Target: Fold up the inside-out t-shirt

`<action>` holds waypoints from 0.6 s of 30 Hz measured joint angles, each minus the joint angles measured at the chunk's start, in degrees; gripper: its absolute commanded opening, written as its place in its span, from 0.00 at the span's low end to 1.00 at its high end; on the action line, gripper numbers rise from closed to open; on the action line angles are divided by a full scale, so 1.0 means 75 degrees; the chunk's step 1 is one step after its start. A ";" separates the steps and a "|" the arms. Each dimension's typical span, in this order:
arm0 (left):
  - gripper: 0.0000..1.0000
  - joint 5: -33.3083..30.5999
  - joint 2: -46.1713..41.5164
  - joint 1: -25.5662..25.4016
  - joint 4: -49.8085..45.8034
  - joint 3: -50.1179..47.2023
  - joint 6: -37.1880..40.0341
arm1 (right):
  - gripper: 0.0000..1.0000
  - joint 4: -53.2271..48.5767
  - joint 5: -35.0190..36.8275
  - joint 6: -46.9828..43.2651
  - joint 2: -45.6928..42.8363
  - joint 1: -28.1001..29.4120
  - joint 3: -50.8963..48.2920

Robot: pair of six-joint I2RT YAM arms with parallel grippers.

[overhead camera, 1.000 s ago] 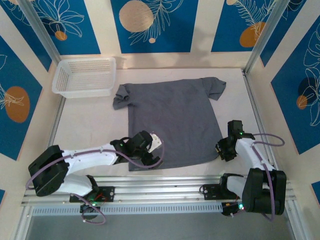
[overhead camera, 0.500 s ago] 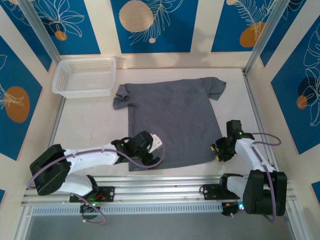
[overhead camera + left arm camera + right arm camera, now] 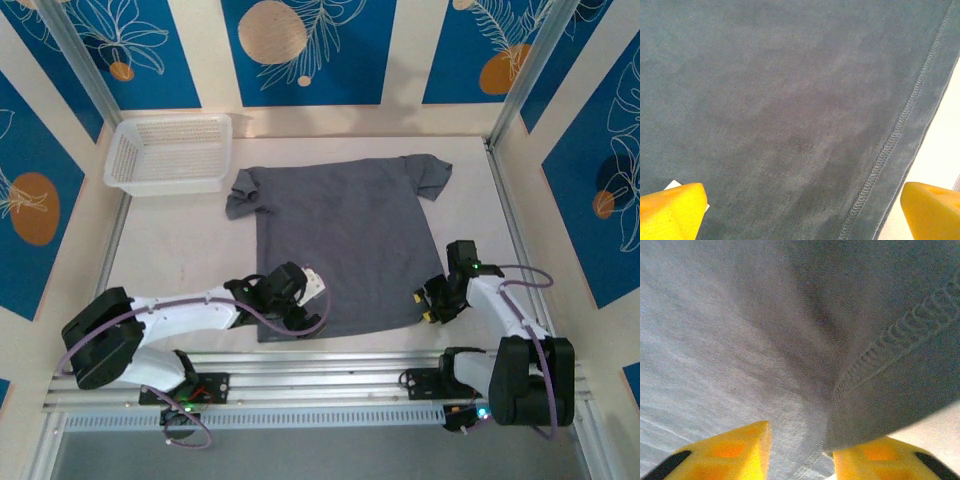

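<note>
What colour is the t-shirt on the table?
The t-shirt is plain dark grey; top external view shows it best.

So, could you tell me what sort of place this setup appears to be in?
Probably a robot lab test cell: a pale table walled by blue leaf-print panels, aluminium rails along the near edge, and a t-shirt and a basket laid out.
</note>
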 measured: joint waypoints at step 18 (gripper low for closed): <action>0.99 0.0050 0.0195 0.0000 -0.0006 0.0283 0.0006 | 0.00 -0.0055 -0.0181 -0.0012 -0.0408 0.0085 0.0096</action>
